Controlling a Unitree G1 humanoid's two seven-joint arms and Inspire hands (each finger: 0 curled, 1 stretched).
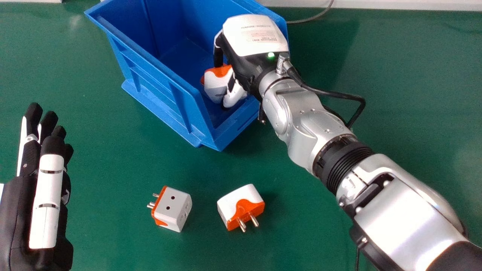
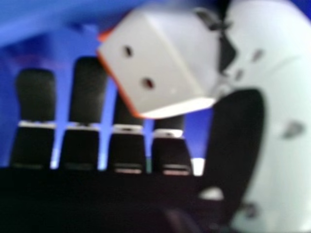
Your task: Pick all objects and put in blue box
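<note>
Task judged incomplete. The right hand (image 1: 250, 49), down inside the blue box (image 1: 150, 82), is clamped between thumb and fingers on 1 white-orange adapter (image 1: 216, 86); release is outstanding. 2 remain to be boxed: the left adapter (image 1: 174, 209) and right adapter (image 1: 241, 207), on the green table (image 1: 113, 237), near side. Obstruction: the box's raised walls. Left hand (image 1: 47, 188) at left, fingers apart, empty. Cable (image 1: 319, 15) beyond the box.

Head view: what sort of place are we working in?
Likely a robotics lab or test bench, though not certain: a plain green surface, an open blue box on it, and two white-and-orange plug adapters nearby.
</note>
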